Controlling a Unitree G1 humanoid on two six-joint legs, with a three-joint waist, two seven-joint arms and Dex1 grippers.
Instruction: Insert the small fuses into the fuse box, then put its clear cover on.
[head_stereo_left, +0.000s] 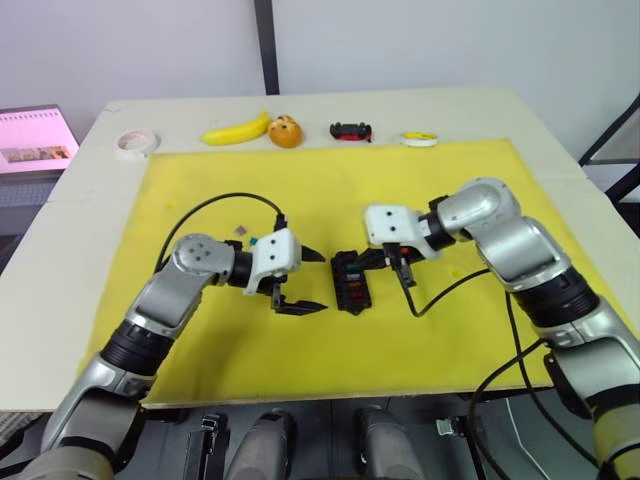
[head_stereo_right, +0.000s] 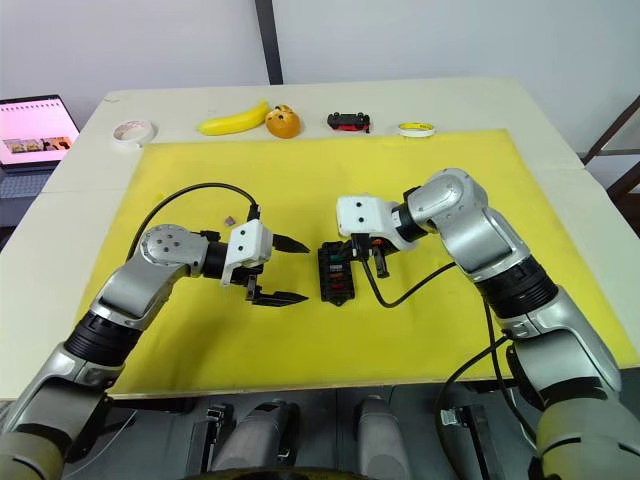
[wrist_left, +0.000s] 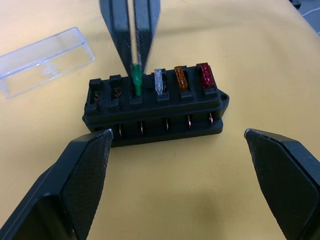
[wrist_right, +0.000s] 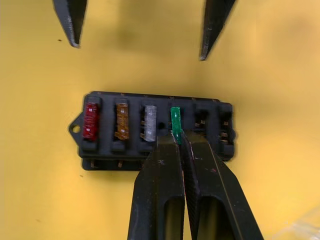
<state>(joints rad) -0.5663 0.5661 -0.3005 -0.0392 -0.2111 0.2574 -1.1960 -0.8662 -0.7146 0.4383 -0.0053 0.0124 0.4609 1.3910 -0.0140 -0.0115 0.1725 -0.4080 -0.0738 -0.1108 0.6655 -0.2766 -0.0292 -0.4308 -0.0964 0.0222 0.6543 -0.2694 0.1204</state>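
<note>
Right gripper (wrist_right: 176, 137) clenched on green fuse (wrist_right: 175, 124); press straight down into fuse box (wrist_right: 150, 131) slot. Left gripper (head_stereo_left: 305, 280) released.

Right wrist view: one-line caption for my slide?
Right gripper pinches green fuse into fuse box beside grey, orange and red ones.

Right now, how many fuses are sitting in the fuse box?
4 in the fuse box: red fuse at the tabbed end, then orange fuse, grey fuse, and green fuse, pinched by the right gripper. Two slots beyond it are empty.
</note>
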